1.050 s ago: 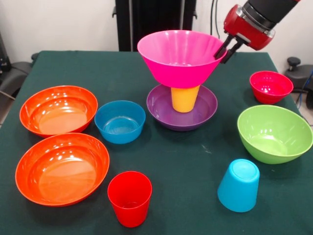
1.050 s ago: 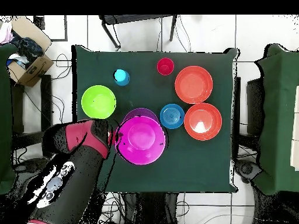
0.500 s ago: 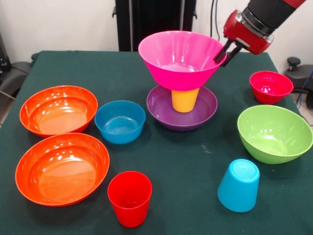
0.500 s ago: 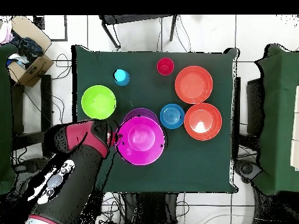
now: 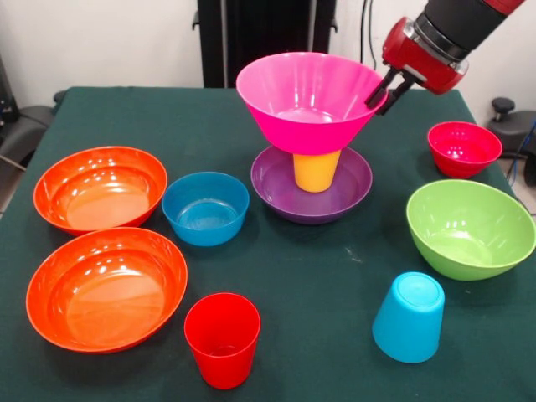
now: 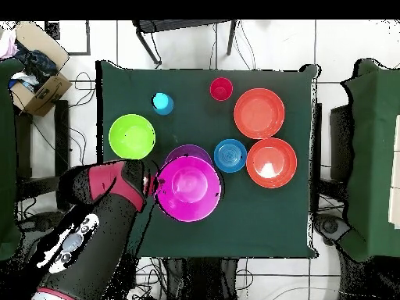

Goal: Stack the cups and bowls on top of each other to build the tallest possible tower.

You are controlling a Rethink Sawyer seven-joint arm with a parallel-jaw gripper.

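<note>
A purple bowl [image 5: 272,188] holds an upright yellow cup [image 5: 316,170], and a large magenta bowl [image 5: 306,100] sits on that cup. My gripper [image 5: 382,90] is at the magenta bowl's right rim, its fingers shut on the rim. From overhead the magenta bowl [image 6: 187,187] covers most of the purple bowl [image 6: 186,149], with the gripper [image 6: 154,183] at its left edge. Two orange bowls [image 5: 100,188] [image 5: 106,287] and a small blue bowl [image 5: 205,208] sit to the left. A red cup [image 5: 222,337] stands upright in front. A light blue cup [image 5: 409,316] stands upside down.
A lime green bowl [image 5: 469,228] and a small crimson bowl [image 5: 463,148] lie at the right, below the arm. A cardboard box [image 6: 37,70] sits off the table in the overhead view. Chairs stand along the table's sides.
The gripper sank slightly with the magenta bowl's rim, and the bowl shifted a little on the yellow cup. Everything else stayed put.
</note>
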